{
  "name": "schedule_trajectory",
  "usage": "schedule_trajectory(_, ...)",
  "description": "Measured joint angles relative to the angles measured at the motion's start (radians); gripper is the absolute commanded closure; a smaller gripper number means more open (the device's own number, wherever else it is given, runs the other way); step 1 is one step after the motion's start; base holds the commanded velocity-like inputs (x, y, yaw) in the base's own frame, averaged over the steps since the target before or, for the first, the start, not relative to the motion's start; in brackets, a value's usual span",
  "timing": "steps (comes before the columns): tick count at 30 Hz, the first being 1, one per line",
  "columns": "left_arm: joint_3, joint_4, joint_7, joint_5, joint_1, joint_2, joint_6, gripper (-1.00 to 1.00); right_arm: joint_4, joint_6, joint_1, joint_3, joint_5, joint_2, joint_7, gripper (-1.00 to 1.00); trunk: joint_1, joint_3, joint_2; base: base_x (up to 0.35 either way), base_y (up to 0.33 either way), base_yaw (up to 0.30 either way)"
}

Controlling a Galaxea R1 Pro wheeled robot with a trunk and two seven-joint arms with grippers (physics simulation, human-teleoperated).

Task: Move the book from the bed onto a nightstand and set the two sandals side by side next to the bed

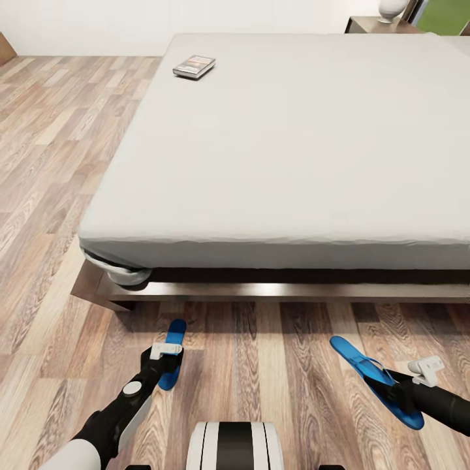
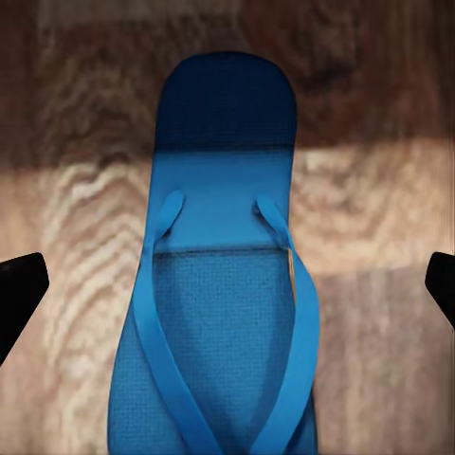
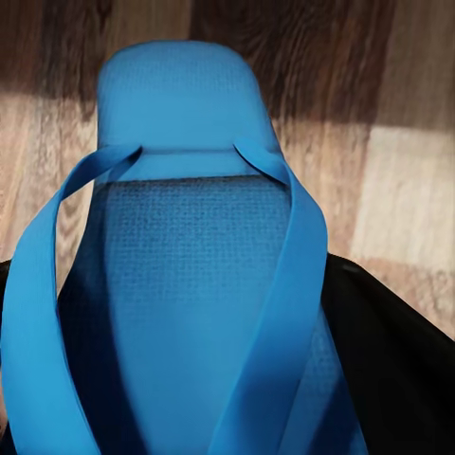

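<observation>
Two sandals are counted, one per arm. The left sandal (image 1: 173, 352) lies on the floor (image 1: 261, 365) under the left gripper (image 1: 166, 352) — fingers spread wide, long axis pointing at the bed (image 1: 294, 143). The right sandal (image 1: 375, 380) is clamped in the right gripper (image 1: 405, 391), angled, well apart. One book (image 1: 194, 66) sits on the bed's far left corner.

The floor (image 1: 59, 150) looked like grained, lightly glossy wood planks, the mattress (image 1: 294, 150) was smooth matt off-white cloth over a polished dark wood bed frame (image 1: 261, 290), and both blue sandals (image 2: 223, 313) (image 3: 190, 275) showed finely textured, foam-like soles with smooth straps.
</observation>
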Motion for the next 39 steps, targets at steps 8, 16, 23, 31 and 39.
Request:
schedule_trajectory(8, -0.004, 0.001, 0.000, 0.000, 0.003, -0.006, 0.002, -1.00, 0.003, 0.002, -0.001, 0.001, 0.005, 0.007, -0.003, 1.00, -0.001, 0.008, 0.000, 0.000, 0.000, 0.000)
schedule_trajectory(16, 0.001, -0.002, -0.003, 0.000, 0.003, -0.005, 0.014, -1.00, 0.003, 0.002, -0.001, 0.000, 0.005, 0.008, -0.004, 1.00, -0.001, 0.008, 0.000, 0.000, 0.000, 0.000)
schedule_trajectory(23, 0.007, -0.002, -0.004, 0.000, 0.003, 0.000, 0.124, -1.00, 0.003, 0.002, -0.002, 0.002, 0.004, 0.009, -0.004, 1.00, -0.003, 0.023, 0.001, 0.000, 0.000, 0.000)
schedule_trajectory(31, 0.008, 0.002, -0.003, -0.001, 0.003, 0.001, 0.142, -1.00, 0.003, 0.001, -0.003, 0.002, 0.004, 0.009, -0.003, 1.00, -0.006, 0.050, 0.003, 0.000, 0.000, 0.000)
schedule_trajectory(39, 0.008, 0.001, -0.003, 0.000, 0.004, 0.002, 0.149, -1.00, 0.004, 0.001, -0.003, 0.004, 0.005, 0.009, -0.004, 1.00, -0.010, 0.081, 0.005, 0.000, 0.000, 0.000)
